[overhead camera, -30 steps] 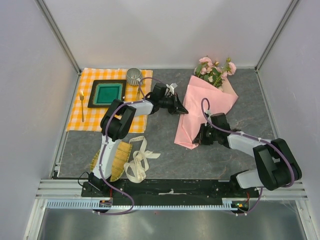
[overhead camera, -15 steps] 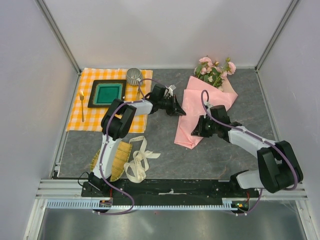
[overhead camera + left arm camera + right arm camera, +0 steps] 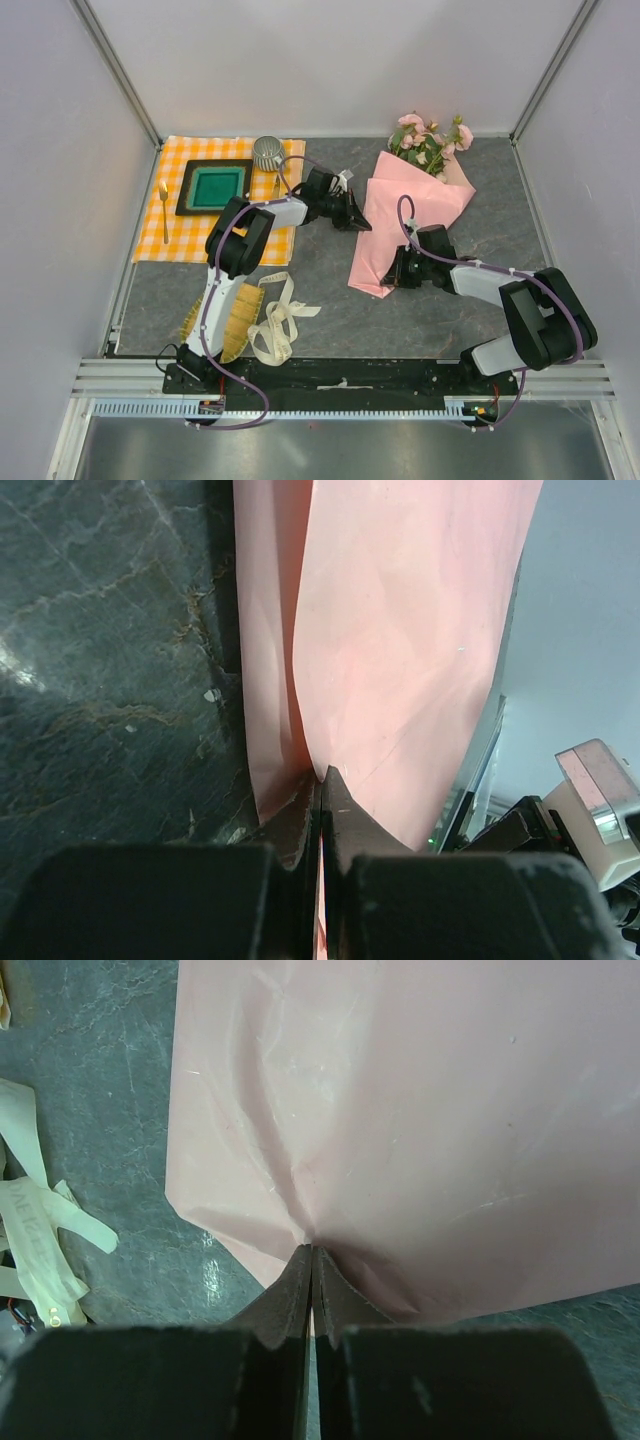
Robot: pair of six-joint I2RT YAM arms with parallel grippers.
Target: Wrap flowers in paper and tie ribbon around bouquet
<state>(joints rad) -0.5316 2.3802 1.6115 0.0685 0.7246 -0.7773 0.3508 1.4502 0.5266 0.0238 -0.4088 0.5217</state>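
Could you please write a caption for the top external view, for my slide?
Left gripper and right gripper pinch the paper around the flowers; the ribbon lies aside.

Table setting, my left.
Checked cloth [image 3: 180, 238] bears green tray [image 3: 186, 192], metal cup [image 3: 267, 153], perhaps a fork [image 3: 163, 210]; bamboo mat [image 3: 234, 322] nearer.

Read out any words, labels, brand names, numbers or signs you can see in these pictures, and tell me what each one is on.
No text here can be read clearly.
On the ribbon: faint dark lettering on one strand in the right wrist view, too small and blurred to read.
On the paper: plain pink, no print visible.
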